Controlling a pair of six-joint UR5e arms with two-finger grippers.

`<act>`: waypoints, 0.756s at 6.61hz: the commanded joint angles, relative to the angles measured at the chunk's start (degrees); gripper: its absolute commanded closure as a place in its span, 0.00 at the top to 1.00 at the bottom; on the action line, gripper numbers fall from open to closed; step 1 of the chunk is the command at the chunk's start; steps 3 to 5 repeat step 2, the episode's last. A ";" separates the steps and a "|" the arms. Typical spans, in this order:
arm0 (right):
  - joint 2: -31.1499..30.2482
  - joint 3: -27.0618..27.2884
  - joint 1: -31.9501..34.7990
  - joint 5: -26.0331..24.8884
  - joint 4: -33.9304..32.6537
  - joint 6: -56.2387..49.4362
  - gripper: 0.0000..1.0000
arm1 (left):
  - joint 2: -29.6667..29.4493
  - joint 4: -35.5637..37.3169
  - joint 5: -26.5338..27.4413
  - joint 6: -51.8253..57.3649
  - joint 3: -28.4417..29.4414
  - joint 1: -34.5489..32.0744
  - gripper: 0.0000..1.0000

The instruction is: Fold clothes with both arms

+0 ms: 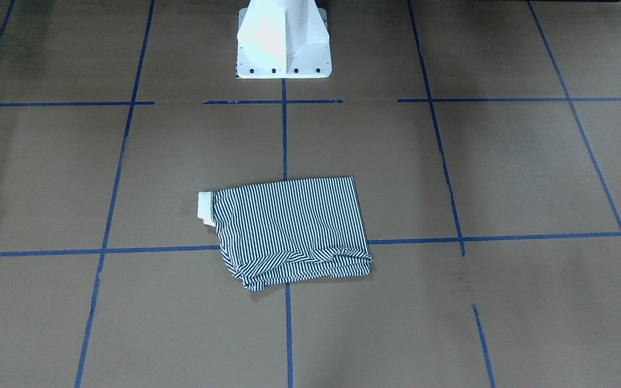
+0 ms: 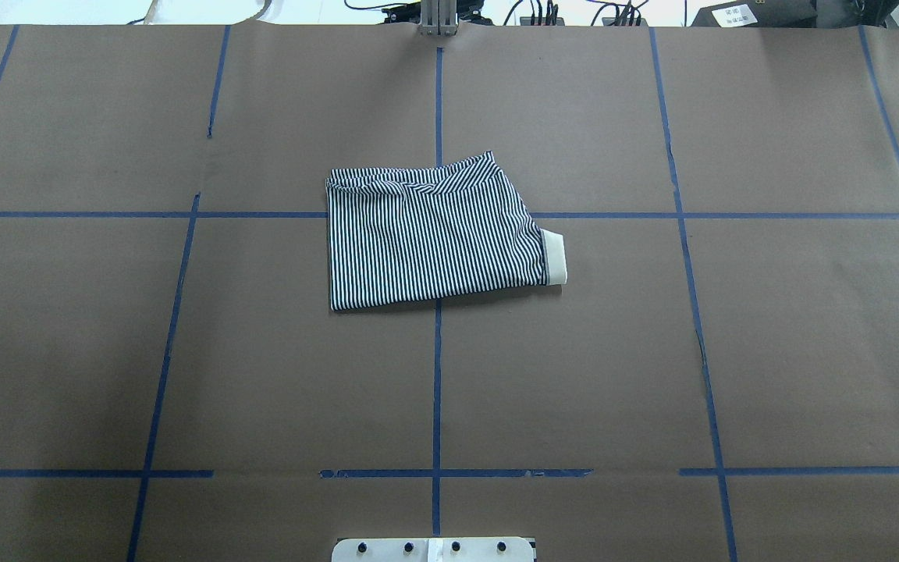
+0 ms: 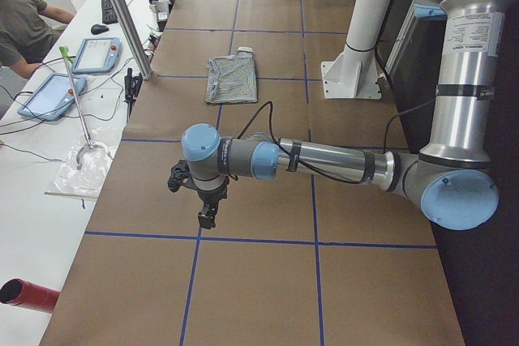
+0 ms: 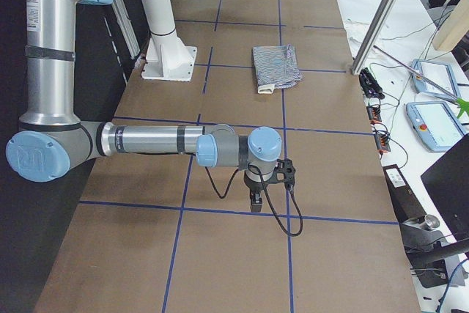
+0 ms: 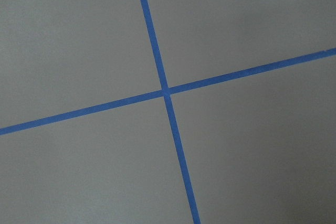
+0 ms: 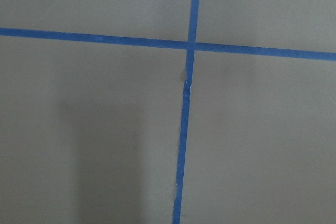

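Folded polo shirt (image 2: 434, 242), collar (image 2: 555, 257) mostly hidden

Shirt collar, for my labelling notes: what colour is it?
The collar is plain cream, best seen in the overhead exterior view.

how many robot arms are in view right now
2. The left arm stretches out low over the table in the left side view; the right arm likewise in the right side view. None looks hidden.
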 commanded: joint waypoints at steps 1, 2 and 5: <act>-0.64 1.62 0.00 0.30 0.00 0.04 1.00 | 0.01 -0.02 -0.11 -0.07 0.09 0.00 1.00; -0.64 1.72 0.00 0.30 0.00 0.04 1.00 | -0.43 -0.02 -0.11 0.02 0.17 0.00 1.00; -0.64 1.72 0.00 0.30 0.00 0.04 1.00 | -0.43 -0.02 -0.11 0.02 0.17 0.00 1.00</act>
